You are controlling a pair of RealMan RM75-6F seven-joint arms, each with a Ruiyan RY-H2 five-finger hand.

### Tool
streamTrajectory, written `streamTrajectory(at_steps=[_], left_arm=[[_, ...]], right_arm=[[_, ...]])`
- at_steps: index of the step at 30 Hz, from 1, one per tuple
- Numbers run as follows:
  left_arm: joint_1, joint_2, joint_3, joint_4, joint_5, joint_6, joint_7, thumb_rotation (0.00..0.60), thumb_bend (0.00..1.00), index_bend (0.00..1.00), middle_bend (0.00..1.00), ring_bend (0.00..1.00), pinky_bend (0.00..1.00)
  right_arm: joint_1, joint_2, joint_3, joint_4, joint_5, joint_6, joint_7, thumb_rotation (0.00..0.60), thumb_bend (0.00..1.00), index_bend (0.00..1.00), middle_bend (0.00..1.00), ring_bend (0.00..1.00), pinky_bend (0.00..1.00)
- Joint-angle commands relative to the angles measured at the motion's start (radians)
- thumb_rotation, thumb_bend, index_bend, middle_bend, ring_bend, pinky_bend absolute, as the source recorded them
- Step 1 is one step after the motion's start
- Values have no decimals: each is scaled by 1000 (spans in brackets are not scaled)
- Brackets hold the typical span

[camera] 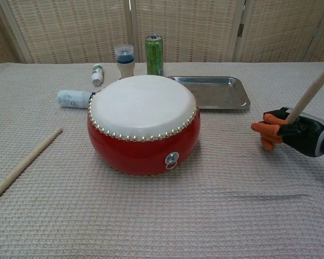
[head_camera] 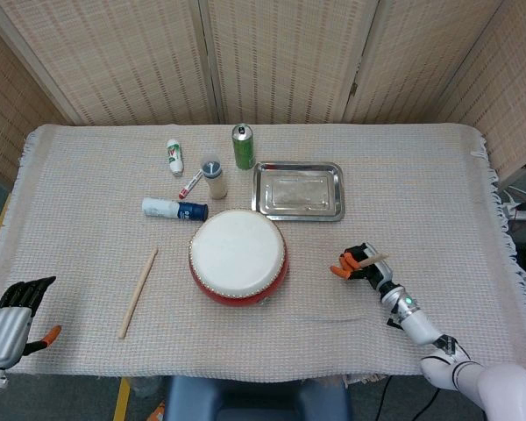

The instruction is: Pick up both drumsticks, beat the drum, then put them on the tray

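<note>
Orange fingertips on the right hand (camera: 289, 132) are wrapped around one drumstick (camera: 312, 90); in the chest view we see the stick rise steeply to the upper right and get cut off by the frame edge, and in the head view it shows only as a short stub above the hand (head_camera: 361, 263). We can't make out its lower end behind the fingers. The left hand (head_camera: 16, 320) sits at the bottom-left corner of the head view, off the cloth, holding nothing with fingers apart; its wrist is cropped, and the chest view doesn't show it. The second drumstick (head_camera: 138, 292) lies flat on the tablecloth (head_camera: 421, 175) left of the drum (head_camera: 238, 256), apart from it; the chest view crops its near end. The red drum with white skin stands between the two sticks, right hand well to its right. The metal tray (head_camera: 298, 190) lies just behind the drum. Behind and left of the drum: green can (head_camera: 243, 146), small capped bottle (head_camera: 214, 178), a white-and-blue tube lying down (head_camera: 174, 209), a white tube with green print (head_camera: 174, 156), a thin red-and-white pen-like item (head_camera: 190, 184). Labels too small to read. The drum partly hides the white-and-blue tube in the chest view.
</note>
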Motion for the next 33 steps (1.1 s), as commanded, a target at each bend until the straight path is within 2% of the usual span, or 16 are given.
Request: streamTrajectory(at_steps=[1, 4, 6, 8, 11, 14, 19, 21, 23, 27, 33], left_arm=[[-1, -1, 0, 3, -1, -2, -2, 600, 285, 113, 132, 117, 109], [-1, -3, -2, 7, -4, -5, -4, 600, 286, 114, 132, 117, 109], [-2, -4, -3, 11, -6, -6, -6, 600, 286, 114, 132, 117, 109], [-4, -6, -3, 14, -7, -9, -6, 600, 287, 114, 132, 117, 109], [-7, -6, -3, 16, -7, -14, -5, 600, 289, 114, 132, 117, 109], [-9, -5, -5, 18, -7, -15, -5, 600, 287, 114, 132, 117, 109], [-17, -5, -7, 19, 1, -17, -3, 600, 286, 114, 132, 117, 109], [-22, -5, -7, 18, 6, -20, -1, 600, 286, 114, 132, 117, 109], [-29, -4, -8, 18, 15, -22, 0, 600, 287, 114, 132, 117, 109], [-48, -3, -12, 16, 37, -27, -7, 600, 287, 113, 132, 117, 109], [-115, -13, -39, 20, 17, -114, -62, 600, 288, 175, 160, 142, 133]], right_arm=[[5, -7, 6, 7, 1, 8, -1, 600, 131, 1000, 931, 949, 828], [14, -14, 9, 20, -3, 20, -22, 600, 256, 1000, 983, 998, 924], [20, -17, 10, 29, -6, 25, -56, 600, 425, 1000, 1000, 1000, 989], [25, -17, 14, 31, -4, 29, -95, 600, 515, 1000, 1000, 1000, 1000], [32, -11, 18, 31, -8, 41, -212, 600, 582, 1000, 1000, 1000, 1000], [48, 24, 29, -16, -6, 41, -357, 600, 620, 1000, 1000, 1000, 1000], [86, 182, 29, -219, -6, -19, -685, 600, 647, 1000, 1000, 1000, 1000], [108, 281, 31, -347, 11, -79, -827, 600, 647, 1000, 1000, 1000, 1000], [130, 386, 41, -487, 45, -144, -964, 600, 648, 1000, 1000, 1000, 1000], [147, 540, 78, -697, 146, -209, -1184, 600, 647, 1000, 1000, 1000, 1000], [136, 650, 133, -859, 292, -198, -1384, 600, 647, 1000, 1000, 1000, 1000]])
